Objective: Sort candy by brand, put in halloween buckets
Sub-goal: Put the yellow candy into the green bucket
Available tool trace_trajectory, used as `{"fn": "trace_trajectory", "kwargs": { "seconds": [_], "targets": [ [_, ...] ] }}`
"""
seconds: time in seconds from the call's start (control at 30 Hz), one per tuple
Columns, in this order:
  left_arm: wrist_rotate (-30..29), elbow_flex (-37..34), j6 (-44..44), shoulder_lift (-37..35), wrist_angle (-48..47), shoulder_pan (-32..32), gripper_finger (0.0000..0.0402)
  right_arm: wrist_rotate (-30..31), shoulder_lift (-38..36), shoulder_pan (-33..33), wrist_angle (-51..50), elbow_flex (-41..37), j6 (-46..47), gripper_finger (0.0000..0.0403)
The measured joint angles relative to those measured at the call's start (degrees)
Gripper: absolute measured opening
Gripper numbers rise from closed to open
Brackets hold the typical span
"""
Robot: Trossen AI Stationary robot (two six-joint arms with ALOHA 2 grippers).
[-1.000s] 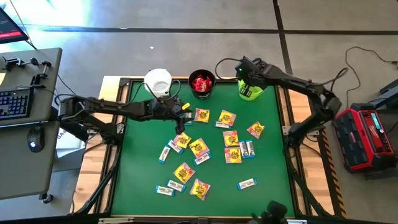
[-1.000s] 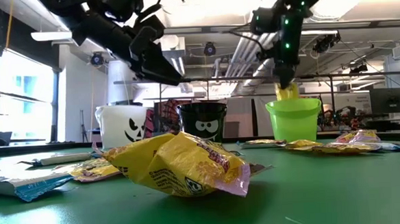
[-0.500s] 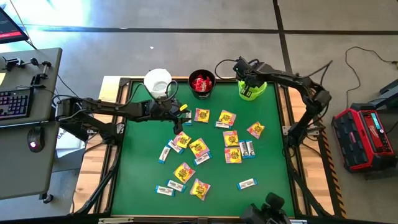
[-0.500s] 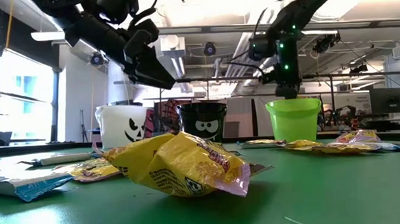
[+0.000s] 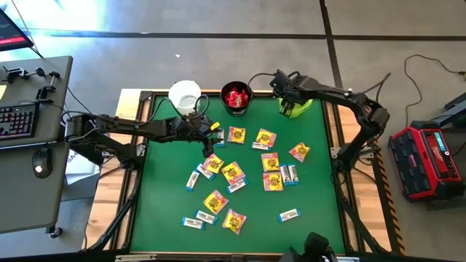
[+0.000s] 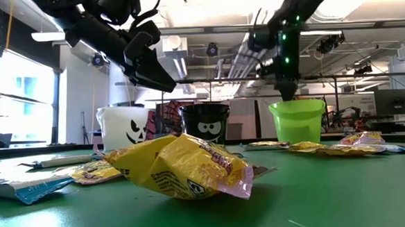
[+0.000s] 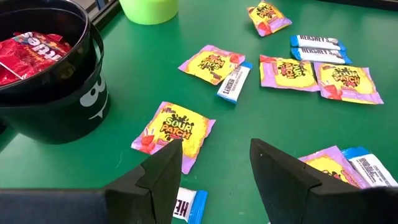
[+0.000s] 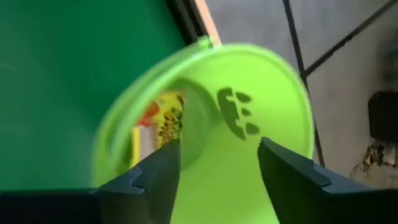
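Several candy packets (image 5: 233, 172) lie flat on the green mat: yellow-and-pink ones and white-and-blue bars. At the far edge stand three buckets: white (image 5: 184, 94), black (image 5: 237, 98) with red packets (image 7: 28, 53) inside, and lime green (image 5: 297, 108). My right gripper (image 8: 219, 155) is open above the green bucket (image 8: 280, 81), where a yellow-and-pink packet (image 8: 161, 124) leans against the inner wall. My left gripper (image 7: 214, 155) hovers open, with nothing between its fingers, above the mat beside a yellow-and-pink packet (image 7: 173, 132) in front of the black bucket (image 7: 56, 81).
The packets are spread over the mat's middle and near half, and a strip of bare mat (image 5: 320, 189) runs along the right side. A raised frame (image 5: 138, 182) edges the table. A desk with a keyboard (image 5: 18, 120) stands to the left and a red case (image 5: 426, 160) lies on the floor to the right.
My right gripper has sunk toward the mouth of the green bucket. The yellow packet that hung from its fingers above the rim is gone from them, and a packet now lies inside the bucket. My left arm has kept still.
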Motion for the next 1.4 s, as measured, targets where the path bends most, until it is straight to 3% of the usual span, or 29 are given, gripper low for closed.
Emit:
{"fn": "trace_trajectory", "kwargs": {
  "seconds": [0.13,0.33,0.57,0.77,0.9,1.07,1.4],
  "targets": [
    [0.0,0.0,0.1,0.0,0.0,0.0,0.0182,-6.4,-5.3,1.2,0.2,0.0,2.5,0.0219],
    [0.0,0.0,0.7,0.0,0.0,0.0,0.0182,-23.2,-12.4,3.5,-1.1,0.0,6.5,0.0220],
    [0.5,0.0,1.1,0.0,-0.1,0.0,0.0182,-28.1,-14.2,11.4,-3.9,-0.8,10.2,0.0220],
    [0.6,0.0,1.1,0.0,-0.1,0.0,0.0182,-33.2,-15.4,15.0,8.2,-13.3,16.2,0.0220],
    [0.6,0.0,1.1,0.0,0.0,0.0,0.0182,-32.0,-16.0,17.5,21.3,-23.3,19.3,0.0220],
    [0.6,0.0,1.1,0.0,0.0,0.0,0.0182,-25.8,-16.0,21.6,37.2,-32.6,22.4,0.0220],
    [0.6,0.0,1.1,0.0,-0.1,0.0,0.0182,-21.9,-15.1,21.3,46.8,-40.2,26.9,0.0220]
  ]
}}
